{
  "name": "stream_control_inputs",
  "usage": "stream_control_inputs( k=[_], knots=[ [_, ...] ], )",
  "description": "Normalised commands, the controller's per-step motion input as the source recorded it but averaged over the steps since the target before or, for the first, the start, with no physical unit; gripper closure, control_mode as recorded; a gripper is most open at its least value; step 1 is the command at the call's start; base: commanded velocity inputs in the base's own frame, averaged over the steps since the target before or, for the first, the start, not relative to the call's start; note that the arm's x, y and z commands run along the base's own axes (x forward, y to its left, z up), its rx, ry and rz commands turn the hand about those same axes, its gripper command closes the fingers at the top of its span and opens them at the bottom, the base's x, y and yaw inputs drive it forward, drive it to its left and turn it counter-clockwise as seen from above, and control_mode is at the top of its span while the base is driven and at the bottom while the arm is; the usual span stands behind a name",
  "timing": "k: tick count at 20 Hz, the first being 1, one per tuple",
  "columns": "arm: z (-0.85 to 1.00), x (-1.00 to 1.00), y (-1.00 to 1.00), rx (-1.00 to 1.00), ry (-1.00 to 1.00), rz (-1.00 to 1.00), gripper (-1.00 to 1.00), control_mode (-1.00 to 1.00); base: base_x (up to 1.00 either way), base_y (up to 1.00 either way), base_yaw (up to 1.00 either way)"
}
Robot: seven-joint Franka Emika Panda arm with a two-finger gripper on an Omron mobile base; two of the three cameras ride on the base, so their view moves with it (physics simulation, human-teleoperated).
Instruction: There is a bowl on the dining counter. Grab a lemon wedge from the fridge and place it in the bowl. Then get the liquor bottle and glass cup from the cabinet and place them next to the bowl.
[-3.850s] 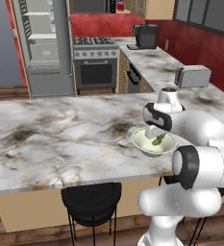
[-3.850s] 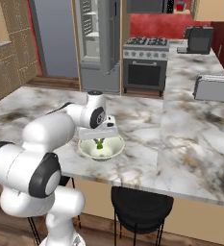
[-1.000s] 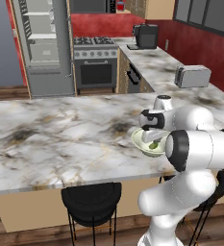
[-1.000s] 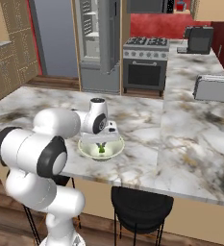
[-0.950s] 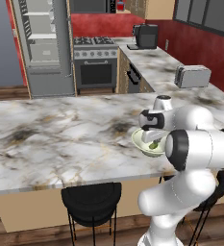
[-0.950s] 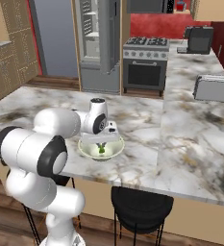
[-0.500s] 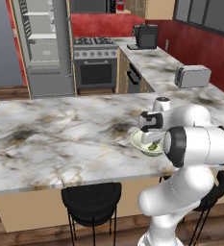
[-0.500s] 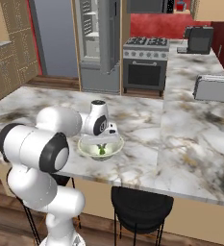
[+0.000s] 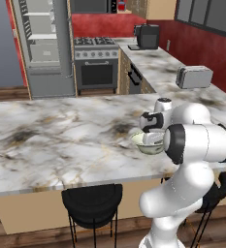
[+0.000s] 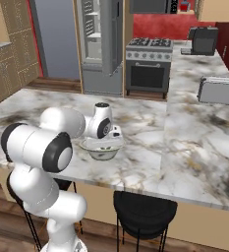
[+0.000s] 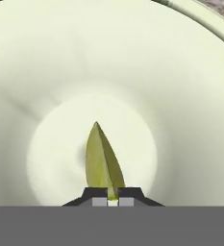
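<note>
Pincer (image 11: 113, 202) pinching lemon wedge (image 11: 103, 161), low inside bowl (image 11: 46, 86); wedge apparently near bowl's bottom.

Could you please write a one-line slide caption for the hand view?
Claw shut on the lemon wedge, held low over the middle of the pale bowl.

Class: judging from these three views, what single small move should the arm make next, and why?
Probably open the jaws to release the lemon wedge: it is pinched at its lower end and already hangs over the middle of the bowl on the dining counter.
</note>
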Motion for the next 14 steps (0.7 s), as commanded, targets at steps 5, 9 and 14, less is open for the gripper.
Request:
stream_control_inputs(
  k=[5,9,14],
  knots=[
    [-0.02,-0.02,0.00,0.00,-0.05,0.00,-1.00,-1.00,0.00,0.00,0.00],
    [0.00,-0.23,0.00,0.00,-0.10,0.00,-1.00,-1.00,0.00,0.00,0.00],
    [0.01,-0.20,0.00,0.00,-0.12,0.00,-1.00,-1.00,0.00,0.00,0.00]
  ],
)
